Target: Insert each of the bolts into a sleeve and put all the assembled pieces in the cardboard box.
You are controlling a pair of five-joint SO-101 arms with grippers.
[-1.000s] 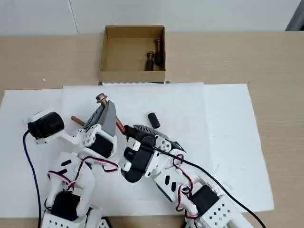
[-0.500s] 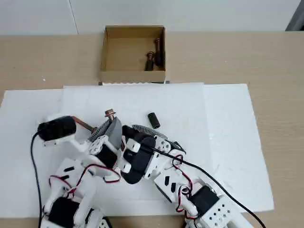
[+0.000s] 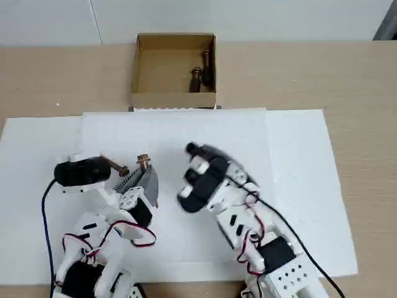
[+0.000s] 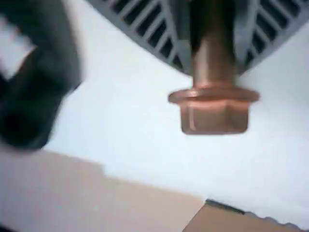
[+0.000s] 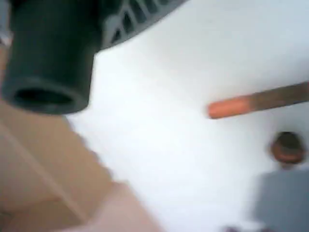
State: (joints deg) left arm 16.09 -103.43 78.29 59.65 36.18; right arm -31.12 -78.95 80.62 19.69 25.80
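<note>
Your left gripper point(image 3: 144, 172) is closed on a bolt point(image 4: 214, 104) by its shank, your right gripper point(image 3: 198, 154) clamps a sleeve point(image 5: 50, 63), bore exposed — likely so you can mate them mid-air.

Everything is pointing to a small robotics lab or a maker's bench. A pale wood-look tabletop point(image 3: 62, 74) is carrying a white sheet point(image 3: 298, 186) that is covering its near part. At the sheet's near edge two hobby-sized arms, the left arm point(image 3: 99, 230) and the right arm point(image 3: 248, 217), are showing white plastic shells, black motor blocks and loose red and black wires point(image 3: 133, 226). Over the sheet the left gripper point(image 3: 144, 169) is clamping a copper-coloured bolt point(image 4: 215, 108), and the right gripper point(image 3: 200, 154) is gripping a black sleeve point(image 5: 48, 63). Just beyond the sheet's far edge a cardboard box point(image 3: 162, 71) is sitting. Farther beyond it a bare white wall point(image 3: 248, 18) is closing off the table.
</note>
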